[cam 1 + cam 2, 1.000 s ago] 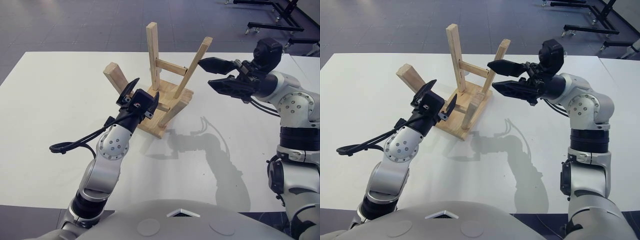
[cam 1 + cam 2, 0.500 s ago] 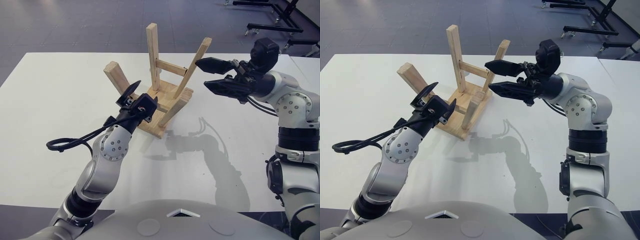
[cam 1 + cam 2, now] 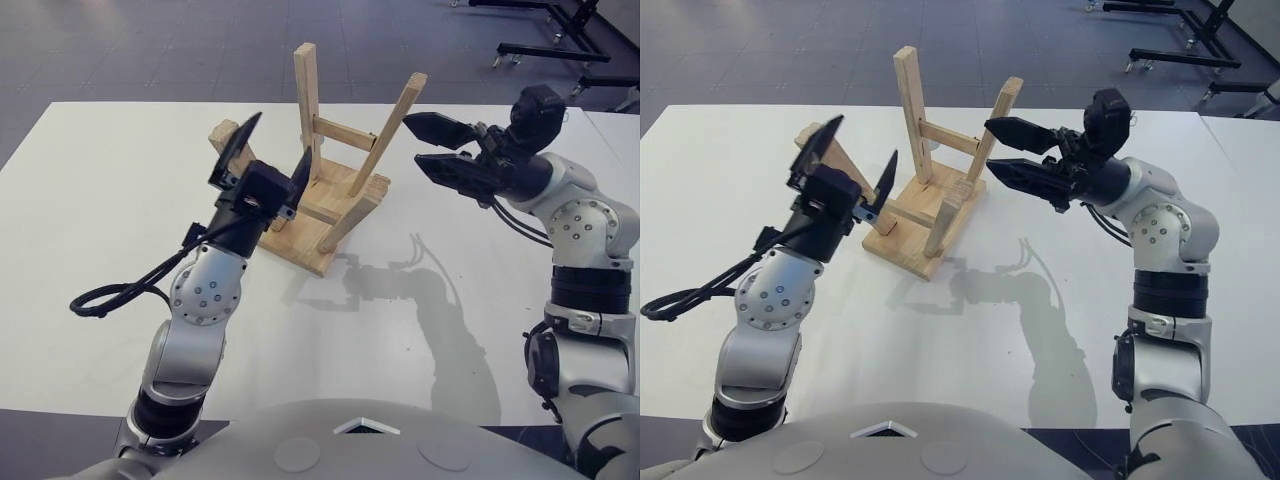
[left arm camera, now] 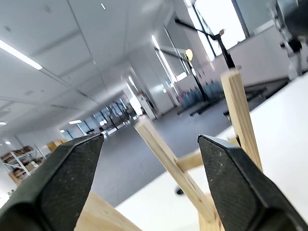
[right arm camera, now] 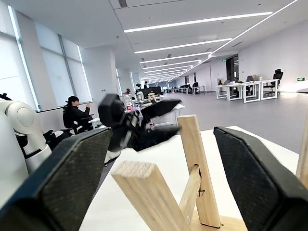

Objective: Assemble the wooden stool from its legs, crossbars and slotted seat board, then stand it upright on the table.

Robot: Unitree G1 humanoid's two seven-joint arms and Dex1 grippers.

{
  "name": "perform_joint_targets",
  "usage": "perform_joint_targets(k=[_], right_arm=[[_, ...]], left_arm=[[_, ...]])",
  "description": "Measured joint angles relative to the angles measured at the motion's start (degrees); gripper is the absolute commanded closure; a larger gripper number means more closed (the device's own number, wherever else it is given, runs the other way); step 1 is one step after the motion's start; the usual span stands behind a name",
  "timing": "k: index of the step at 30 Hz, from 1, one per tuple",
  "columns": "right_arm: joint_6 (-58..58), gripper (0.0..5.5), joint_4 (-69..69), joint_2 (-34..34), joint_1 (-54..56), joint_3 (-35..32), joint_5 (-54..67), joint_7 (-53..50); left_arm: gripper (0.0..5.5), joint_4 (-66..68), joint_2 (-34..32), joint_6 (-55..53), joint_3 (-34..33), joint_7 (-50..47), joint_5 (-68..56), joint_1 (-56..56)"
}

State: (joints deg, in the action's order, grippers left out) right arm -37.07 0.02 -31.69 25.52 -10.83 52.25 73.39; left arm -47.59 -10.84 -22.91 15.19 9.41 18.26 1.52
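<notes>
The wooden stool (image 3: 322, 232) lies upside down and tilted on the white table (image 3: 120, 200), seat board down. Two legs (image 3: 306, 100) stick up with a crossbar (image 3: 343, 134) between them; a third leg (image 3: 228, 140) leans out to the left. My left gripper (image 3: 282, 135) is open and raised, its fingers pointing up between the leaning leg and the upright ones, holding nothing. The left wrist view looks past its fingers (image 4: 53, 187) at the legs (image 4: 166, 156). My right gripper (image 3: 412, 140) is open just right of the right-hand leg (image 3: 395, 120), apart from it. That leg (image 5: 198, 168) stands beyond its fingertips (image 5: 260, 178).
The left arm's dark cable (image 3: 105, 298) loops over the table on the left. Black wheeled frames (image 3: 560, 50) stand on the floor beyond the table's far right corner. Bare tabletop lies in front of the stool and to its left.
My left gripper has lifted and tilted upward beside the leaning leg. The right gripper drew back slightly to the right. The stool stayed put.
</notes>
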Motion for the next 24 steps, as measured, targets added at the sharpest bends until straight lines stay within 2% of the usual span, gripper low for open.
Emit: perform_joint_targets(k=[2, 5, 8, 10, 12, 16, 19, 24], right_arm=[[0.7, 1.60, -0.4, 0.0, -1.4, -0.5, 0.0, -0.3], [1.1, 1.60, -1.3, -0.2, -3.6, -0.4, -0.6, 0.2], [1.8, 1.60, -2.2, -0.5, -5.4, 0.0, -1.7, 0.9], [2.4, 1.60, -2.4, -1.1, -6.0, 0.3, -2.5, 1.4], [2.9, 1.60, -2.8, -1.1, -6.2, 0.5, -2.7, 1.5], [3.5, 1.60, -3.0, -0.9, -6.6, 1.9, -2.9, 1.8], [3.5, 1.60, -3.2, -0.7, -6.6, 2.2, -2.8, 1.8], [3.0, 1.60, -3.2, -1.3, -6.6, 2.4, -2.7, 2.7]], left_arm=[[1.90, -3.1, 2.1, 2.0, -4.9, -0.4, -5.4, -0.3], [1.90, -5.5, 3.6, 2.2, -19.2, -1.2, -14.4, 1.8], [1.90, 2.5, -1.9, 1.5, -36.6, -1.3, -20.3, 4.5], [1.90, 10.9, -5.9, 1.7, -42.7, -1.2, -21.6, 6.0], [1.90, 19.9, -7.1, 3.7, -43.1, -0.1, -23.0, 7.8], [1.90, 36.2, -5.3, 10.2, -37.7, 4.2, -25.7, 8.9], [1.90, 40.1, -3.3, 13.8, -35.8, 10.6, -32.9, 10.4], [1.90, 46.2, -4.4, 15.3, -35.8, 22.0, -43.5, 11.6]])
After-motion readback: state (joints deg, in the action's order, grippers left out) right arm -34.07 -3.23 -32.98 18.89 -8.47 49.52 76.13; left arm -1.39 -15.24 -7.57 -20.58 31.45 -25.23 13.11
